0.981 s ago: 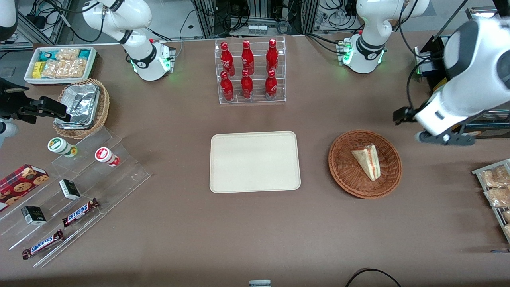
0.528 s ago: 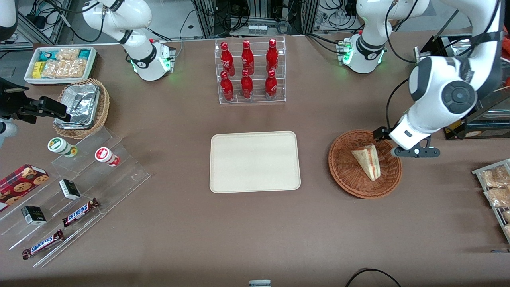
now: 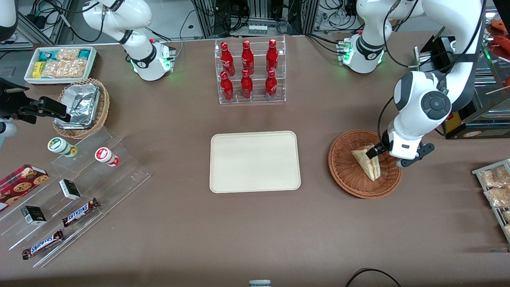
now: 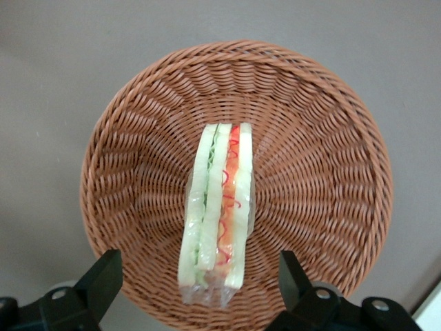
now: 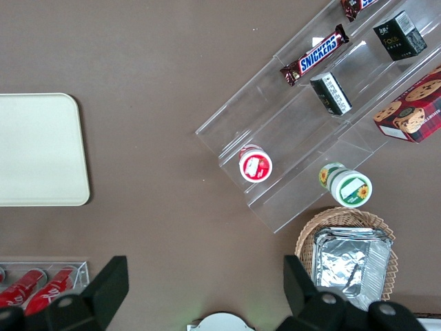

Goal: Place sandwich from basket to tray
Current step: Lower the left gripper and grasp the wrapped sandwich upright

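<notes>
The sandwich (image 3: 368, 161) lies in the brown basket (image 3: 346, 167), standing on its edge so its red and green layers show. The gripper (image 4: 196, 293) hangs just above the basket, its 2 fingers (image 4: 103, 279) spread wide, one on each side of the sandwich and not touching it. The white tray (image 3: 255, 161) sits on the table (image 3: 255, 231) beside the basket, toward the parked arm's end.

Sandwich (image 4: 217, 214) sits on edge in the middle of the basket (image 4: 324, 158), red and green filling facing up. Gripper (image 4: 196, 286) hangs above the basket, fingers (image 4: 103, 279) spread wide, one each side of the sandwich, not touching it.
</notes>
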